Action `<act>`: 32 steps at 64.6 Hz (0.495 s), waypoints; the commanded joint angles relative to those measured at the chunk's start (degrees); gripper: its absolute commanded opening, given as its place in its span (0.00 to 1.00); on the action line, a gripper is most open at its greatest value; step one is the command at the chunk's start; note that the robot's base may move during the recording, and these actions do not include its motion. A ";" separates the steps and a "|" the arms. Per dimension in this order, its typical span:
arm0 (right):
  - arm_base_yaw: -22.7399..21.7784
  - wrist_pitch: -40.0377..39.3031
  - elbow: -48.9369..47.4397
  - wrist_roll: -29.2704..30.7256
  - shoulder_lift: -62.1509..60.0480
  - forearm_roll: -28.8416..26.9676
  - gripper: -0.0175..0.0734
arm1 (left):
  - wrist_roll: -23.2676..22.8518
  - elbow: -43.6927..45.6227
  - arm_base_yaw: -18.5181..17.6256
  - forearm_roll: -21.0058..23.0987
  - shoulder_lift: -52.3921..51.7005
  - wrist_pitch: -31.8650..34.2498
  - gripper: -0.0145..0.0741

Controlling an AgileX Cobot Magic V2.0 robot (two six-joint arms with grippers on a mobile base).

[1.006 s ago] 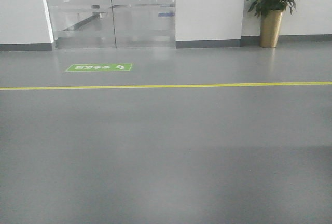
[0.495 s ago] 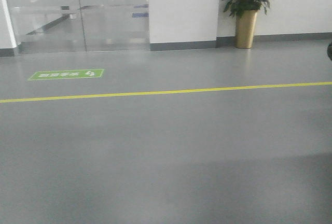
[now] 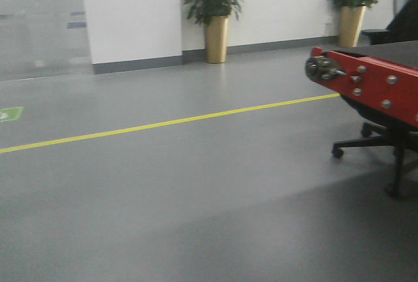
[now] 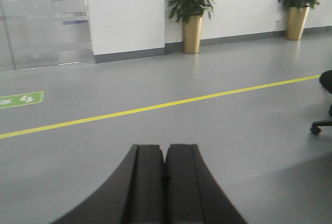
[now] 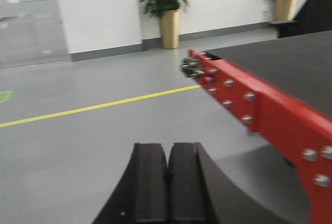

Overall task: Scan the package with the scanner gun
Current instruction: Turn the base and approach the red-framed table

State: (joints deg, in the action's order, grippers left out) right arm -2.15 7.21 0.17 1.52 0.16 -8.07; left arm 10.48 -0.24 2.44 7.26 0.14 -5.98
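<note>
The left gripper point(image 4: 166, 151) is pressed shut, its two black fingers point(image 4: 148, 182) touching along their length with nothing between them; it points out low over the grey floor point(image 4: 233, 125). The right gripper point(image 5: 167, 150) is likewise closed and empty, aimed the same way; just to its right a table point(image 5: 270, 112) runs in from the right edge, with a red side rail studded with bolts, a dark flat top and a metal roller end point(image 5: 190, 67) at its far left corner. The package and the scanner gun show in none of the three views, so their place, heading and look cannot be told. Under the table, in the front view, stands a black office chair point(image 3: 372, 143) on castors. Farther out a yellow line point(image 3: 163, 124) crosses the floor at a slant; a green floor sign point(image 4: 22, 99) lies beyond it at the left; two potted plants point(image 3: 214, 17) in gold pots stand against the white wall point(image 3: 130, 14), beside a glass door point(image 4: 44, 22).
</note>
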 commanded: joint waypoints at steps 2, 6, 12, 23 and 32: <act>-0.06 -1.31 -0.17 0.07 -0.16 0.40 0.01 | -0.44 0.24 -0.30 0.12 -0.14 0.94 0.04; -0.06 -1.31 -0.17 0.07 -0.16 0.40 0.01 | -0.44 0.24 -0.30 0.12 -0.14 0.94 0.04; -0.06 -1.31 -0.17 0.07 -0.16 0.40 0.01 | -0.44 0.24 -0.30 0.12 -0.14 0.94 0.04; -0.06 -1.31 -0.17 0.07 -0.16 0.40 0.01 | -0.44 0.24 -0.30 0.12 -0.14 0.94 0.04; -0.06 -1.31 -0.17 0.07 -0.16 0.40 0.01 | -0.44 0.24 -0.30 0.12 -0.14 0.94 0.04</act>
State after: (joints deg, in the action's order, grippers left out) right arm -2.15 7.21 0.17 1.52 0.16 -8.07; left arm 10.48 -0.24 2.44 7.26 0.14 -5.98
